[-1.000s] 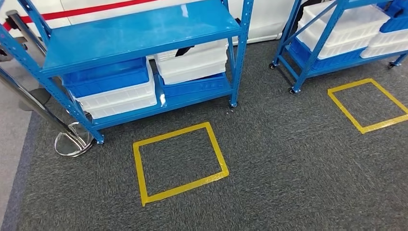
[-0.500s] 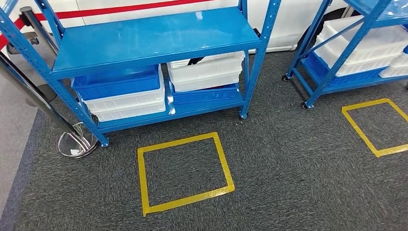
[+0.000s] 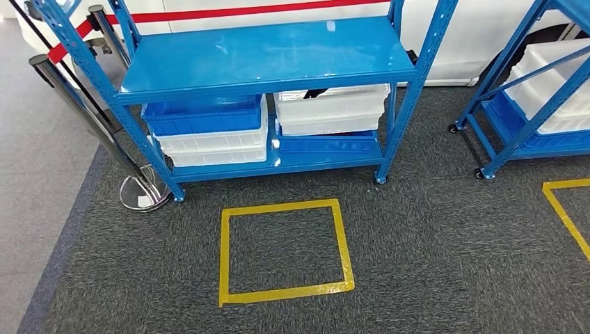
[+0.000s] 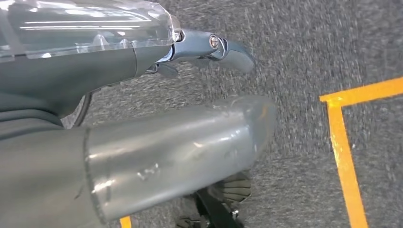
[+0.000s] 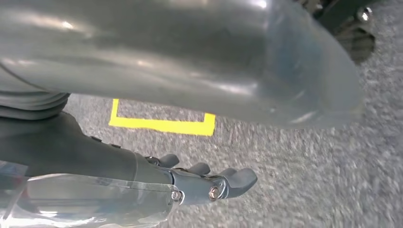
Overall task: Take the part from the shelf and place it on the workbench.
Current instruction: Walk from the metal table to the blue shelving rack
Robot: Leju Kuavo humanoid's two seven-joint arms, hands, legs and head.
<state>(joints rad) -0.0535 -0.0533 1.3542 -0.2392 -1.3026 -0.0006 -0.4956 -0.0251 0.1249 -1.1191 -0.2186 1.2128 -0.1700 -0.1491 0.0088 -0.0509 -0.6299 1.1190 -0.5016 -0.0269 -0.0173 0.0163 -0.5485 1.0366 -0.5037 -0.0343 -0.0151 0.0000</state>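
The robot looks down at a blue shelf (image 3: 264,59). On the low board of the shelf sit blue and white boxes. A small dark thing (image 3: 316,92) pokes out of the top white box (image 3: 334,108) on the right side. It may be the part, but it is too small to tell.

The left robot hand (image 4: 180,137) hangs over the grey floor (image 3: 431,243). Its fingers are apart and it holds nothing. The right robot hand (image 5: 190,61) hangs low too, fingers apart, with nothing in it.

A yellow tape square (image 3: 224,257) lies on the floor just in front of the shelf.

Empty hands near the shelf fit two stories. The robot may be coming to get the part, or the part may already lie on the worktop. I think a reach into a box would need the robot close to the shelf, by the yellow square.
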